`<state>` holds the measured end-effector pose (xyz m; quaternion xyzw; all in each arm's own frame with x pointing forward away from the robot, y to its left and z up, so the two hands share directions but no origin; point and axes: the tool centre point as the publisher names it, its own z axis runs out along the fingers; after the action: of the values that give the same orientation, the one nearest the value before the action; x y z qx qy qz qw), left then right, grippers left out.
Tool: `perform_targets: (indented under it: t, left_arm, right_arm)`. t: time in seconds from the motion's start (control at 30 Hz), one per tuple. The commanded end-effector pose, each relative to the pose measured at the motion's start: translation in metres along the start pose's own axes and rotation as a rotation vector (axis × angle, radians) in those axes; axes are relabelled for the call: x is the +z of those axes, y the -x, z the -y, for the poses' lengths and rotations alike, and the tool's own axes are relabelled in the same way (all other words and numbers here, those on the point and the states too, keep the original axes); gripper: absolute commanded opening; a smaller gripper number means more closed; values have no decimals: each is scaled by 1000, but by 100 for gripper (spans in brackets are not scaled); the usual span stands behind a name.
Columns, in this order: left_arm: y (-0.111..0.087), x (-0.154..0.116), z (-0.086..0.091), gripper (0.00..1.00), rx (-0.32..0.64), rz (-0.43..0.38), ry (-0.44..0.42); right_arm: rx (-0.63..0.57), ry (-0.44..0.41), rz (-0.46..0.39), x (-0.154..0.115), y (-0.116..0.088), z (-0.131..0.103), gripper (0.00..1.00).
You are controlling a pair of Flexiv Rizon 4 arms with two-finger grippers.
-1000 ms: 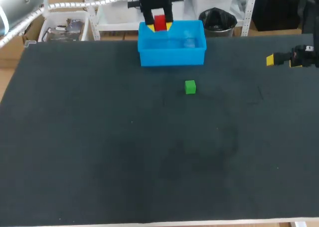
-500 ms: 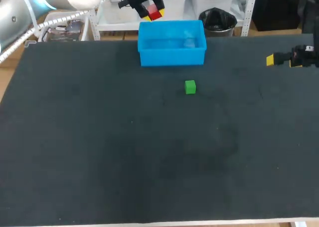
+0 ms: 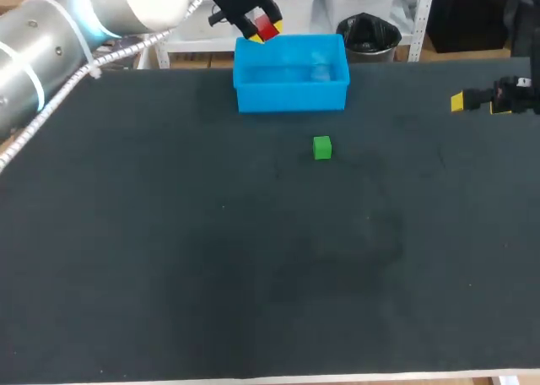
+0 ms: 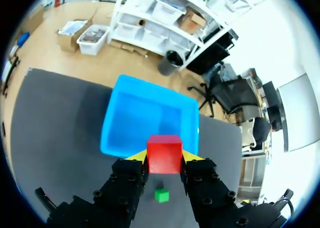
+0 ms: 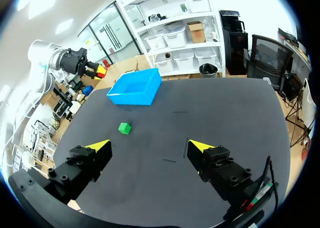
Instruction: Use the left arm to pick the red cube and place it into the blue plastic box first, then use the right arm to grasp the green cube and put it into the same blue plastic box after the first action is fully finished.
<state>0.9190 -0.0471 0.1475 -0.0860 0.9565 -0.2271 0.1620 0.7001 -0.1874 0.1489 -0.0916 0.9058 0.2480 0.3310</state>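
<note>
My left gripper [image 3: 262, 32] hangs above the back left corner of the blue plastic box [image 3: 291, 73], shut on the red cube [image 3: 267, 25]. In the left wrist view the red cube [image 4: 164, 154] sits clamped between the yellow tips of the left gripper [image 4: 164, 157], with the blue box [image 4: 147, 117] below and ahead and the green cube [image 4: 161, 195] under the gripper. The green cube [image 3: 321, 147] rests on the table just in front of the box. My right gripper [image 3: 458, 102] stands open at the table's right edge; its wrist view shows the right gripper [image 5: 152, 148] empty, the green cube [image 5: 124, 128] and blue box [image 5: 135, 87] far ahead.
The dark table mat [image 3: 253, 258] stretches wide in front of the box and the green cube. The left arm's silver link [image 3: 51, 47] crosses over the table's back left corner.
The left gripper with the red cube has sunk and shifted left from over the box to its back left corner. The arm's link swung further into view. The right arm stayed still.
</note>
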Motion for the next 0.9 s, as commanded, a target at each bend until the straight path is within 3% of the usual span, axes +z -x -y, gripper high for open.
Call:
perform_targets:
  t: [0.03,0.33,0.7,0.73,0.77,0.8,0.9]
  left_arm:
    - [27,22,3,0,-12,-65,15]
    - [42,37,-8,0,-33,-76,44]
    - [48,43,-6,0,-24,-87,53]
    - [48,43,-5,37,-23,-87,59]
    - [48,43,-6,95,-27,-87,58]
    - [48,43,-6,100,-32,-86,60]
    - [48,42,-8,100,-37,-84,61]
  right_arm:
    - [2,-9,-1,-1,0,-2,100]
    - [2,-9,-1,-1,0,-2,100]
    - [2,-9,-1,-1,0,-2,100]
    - [2,-9,-1,-1,0,-2,100]
    - [2,-9,-1,-1,0,-2,100]
    - [2,-9,-1,-1,0,-2,100]
    - [2,-9,-1,-1,0,-2,100]
